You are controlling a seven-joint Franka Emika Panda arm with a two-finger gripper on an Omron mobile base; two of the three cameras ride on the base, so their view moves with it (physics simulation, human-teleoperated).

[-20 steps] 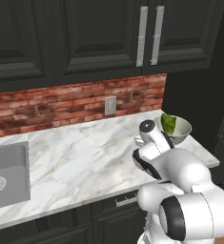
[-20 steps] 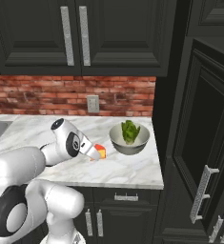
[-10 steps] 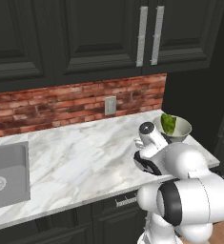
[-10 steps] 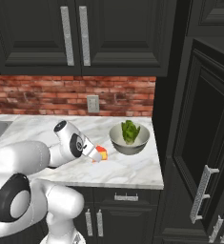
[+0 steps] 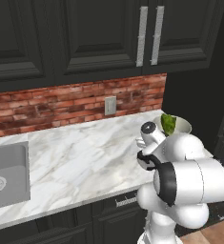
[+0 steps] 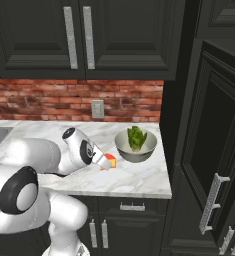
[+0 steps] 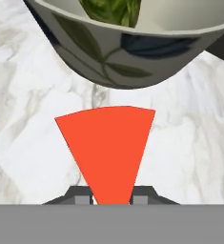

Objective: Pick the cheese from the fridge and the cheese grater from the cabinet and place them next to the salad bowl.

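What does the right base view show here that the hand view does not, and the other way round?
Right base view: the arm reaching over the counter, black upper cabinets, brick backsplash, wall outlet and a tall black cabinet on the right. The bowl sits by the counter's right end.

Hand view: the leaf pattern on the bowl's outer wall, and the cheese's red face, its narrow end between the hand's fingertips.

Both: the cheese held in the hand just short of the bowl, lettuce inside it, marble counter.
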